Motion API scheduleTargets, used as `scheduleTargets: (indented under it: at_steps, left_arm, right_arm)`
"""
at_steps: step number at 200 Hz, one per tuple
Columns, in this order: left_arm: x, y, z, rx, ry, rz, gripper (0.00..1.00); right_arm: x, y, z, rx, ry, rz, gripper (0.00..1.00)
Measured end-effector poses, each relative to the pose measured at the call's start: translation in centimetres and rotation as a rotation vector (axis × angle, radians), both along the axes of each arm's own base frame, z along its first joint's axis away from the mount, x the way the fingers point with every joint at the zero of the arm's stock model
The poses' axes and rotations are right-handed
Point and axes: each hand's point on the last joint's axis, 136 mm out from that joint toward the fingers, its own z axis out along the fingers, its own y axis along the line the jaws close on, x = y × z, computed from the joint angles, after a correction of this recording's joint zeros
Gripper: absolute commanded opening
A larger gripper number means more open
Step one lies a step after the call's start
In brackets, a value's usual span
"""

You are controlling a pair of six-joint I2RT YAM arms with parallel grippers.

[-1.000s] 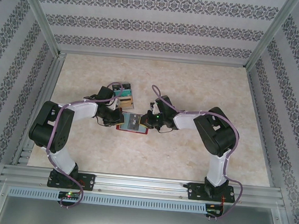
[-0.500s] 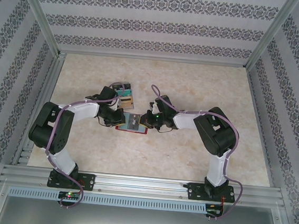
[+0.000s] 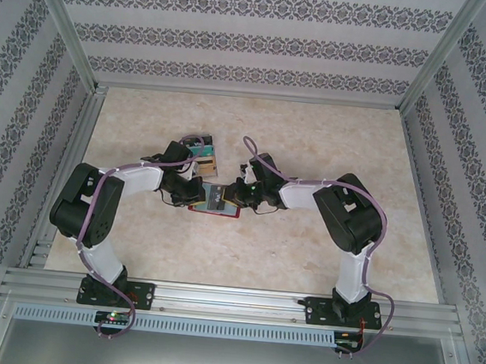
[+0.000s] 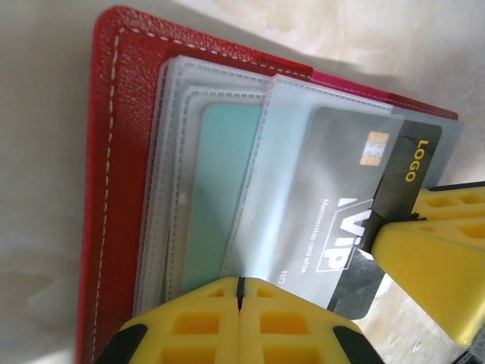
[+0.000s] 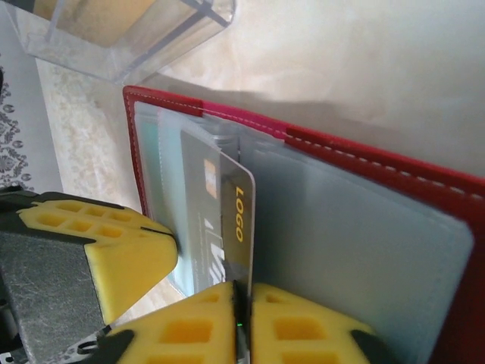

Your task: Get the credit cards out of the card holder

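Two cards are showing in the card holder, both partly hidden: a teal card (image 4: 216, 197) is lying blurred inside the clear sleeves (image 4: 288, 106); a dark card (image 4: 333, 197) is jutting from them, its print cut off; the card holder (image 4: 121, 152) is lying open on the table (image 3: 315, 146); the left hand (image 4: 239, 287) is pinching the sleeves' near edge; the right hand (image 5: 241, 292) is clamping the dark card.

Walls (image 3: 256, 41) papered in pale stripes with dark floral bands enclose three sides of a beige marbled table (image 3: 322, 258). Aluminium frame rails (image 3: 231, 301) line its near edge under soft, even light.
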Motion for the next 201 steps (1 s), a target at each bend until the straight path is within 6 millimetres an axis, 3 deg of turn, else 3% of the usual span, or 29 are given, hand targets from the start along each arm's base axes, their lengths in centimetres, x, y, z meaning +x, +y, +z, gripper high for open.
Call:
scheduleTargets:
  at_steps: [46,90,135,169,201]
  left_arm:
    - [0.0,0.1,0.0,0.003,-0.001,0.000,0.03]
    - [0.1,0.2,0.1,0.012,-0.008,0.001,0.03]
    - [-0.3,1.2,0.6,0.056,-0.014,0.016,0.19]
    - [0.1,1.3,3.4,0.026,-0.072,0.033,0.33]
    - [1.6,0.1,7.5,-0.111,-0.146,0.055,0.34]
  right_arm:
    - [0.0,-0.5,0.0,0.006,-0.012,-0.007,0.01]
    - [-0.4,-3.5,-0.1,-0.007,-0.005,-0.052,0.00]
    - [-0.7,-4.8,1.4,0.001,-0.033,-0.066,0.00]
    - [-0.4,-5.1,4.2,0.032,-0.080,-0.073,0.00]
    - [0.0,-5.3,7.1,0.079,-0.131,-0.071,0.00]
